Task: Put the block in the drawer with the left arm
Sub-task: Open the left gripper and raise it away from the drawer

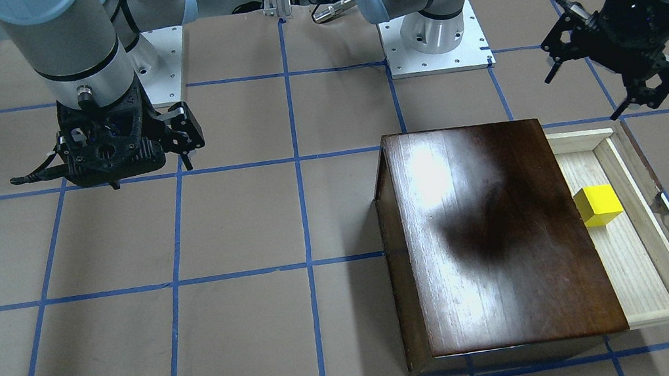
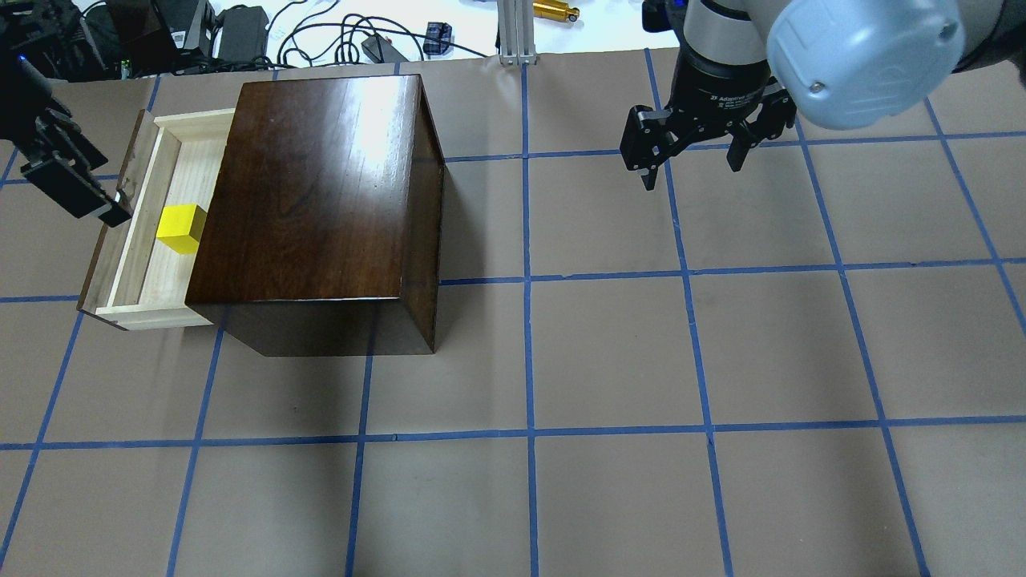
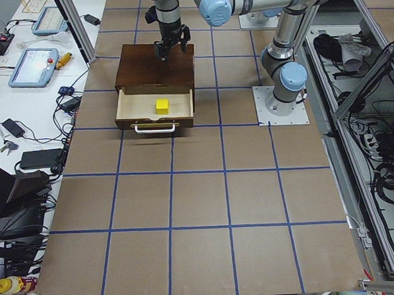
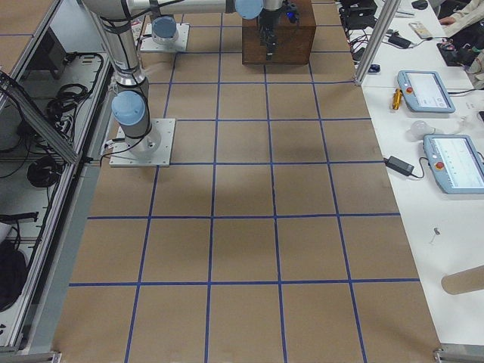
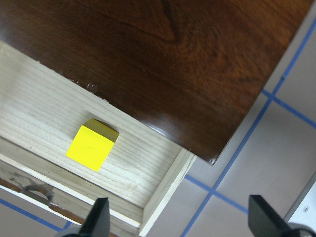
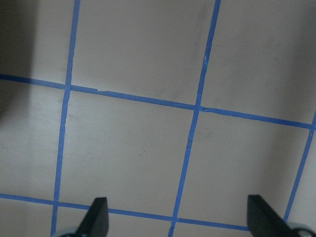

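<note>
One block (image 2: 179,229) | flat on drawer (image 2: 152,280) floor | drawer open toward robot's left

Bright overhead light throws white glare on the top of the wooden box (image 1: 523,299); beside the glare I see a soft-edged dark shadow.

Table (image 2: 609,353) under brown paper, blue tape grid (image 2: 527,280). Overhead view: metal post (image 2: 510,32) at 12 o'clock on the far edge, gold cylinder (image 2: 555,11) just beside it toward 1, cables (image 2: 321,32) at 11. Left side view: tablet (image 3: 31,67) at 10, second tablet (image 3: 48,20) at 11, yellow bottle (image 3: 12,285) at 8.
</note>
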